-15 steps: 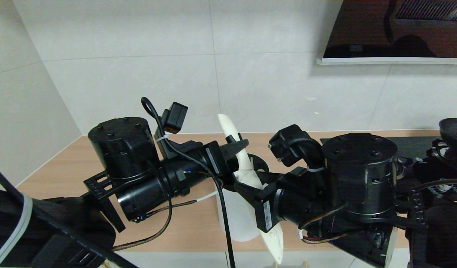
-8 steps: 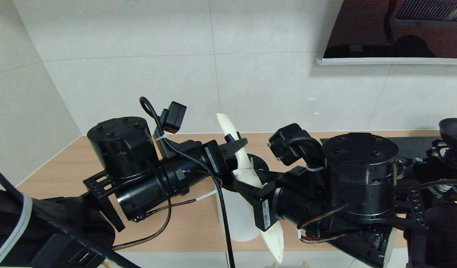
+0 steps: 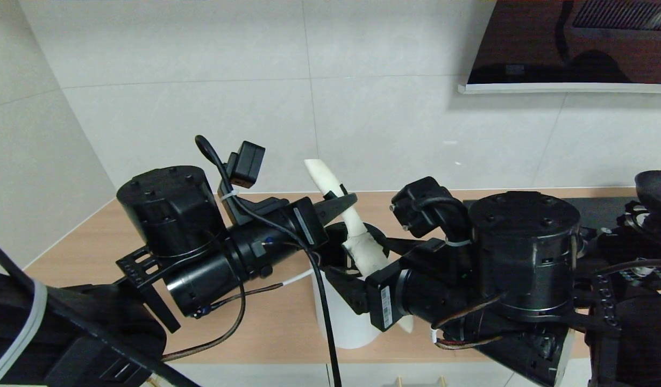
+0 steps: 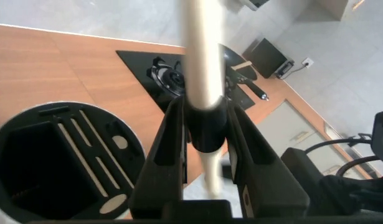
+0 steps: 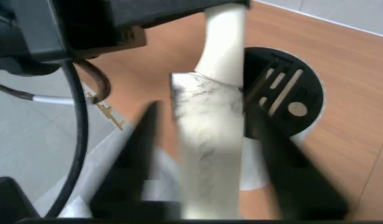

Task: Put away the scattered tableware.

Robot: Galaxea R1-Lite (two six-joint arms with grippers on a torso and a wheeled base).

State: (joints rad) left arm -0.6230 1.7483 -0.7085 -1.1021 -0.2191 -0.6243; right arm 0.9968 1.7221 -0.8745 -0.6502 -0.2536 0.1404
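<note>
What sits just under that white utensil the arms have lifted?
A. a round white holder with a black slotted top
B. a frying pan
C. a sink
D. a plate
A: the utensil hangs just above the holder, whose slotted black top faces both wrist cameras.

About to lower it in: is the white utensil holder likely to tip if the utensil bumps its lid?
Possibly. The utensil holder looks tall and narrow, near the front edge of the counter, so a sideways knock could rock it. Its slotted black lid might catch the utensil rather than let it slide.

Kitchen; tiled wall (image 3: 201,80), wooden counter (image 3: 93,231), gas hob (image 4: 168,74)
</note>
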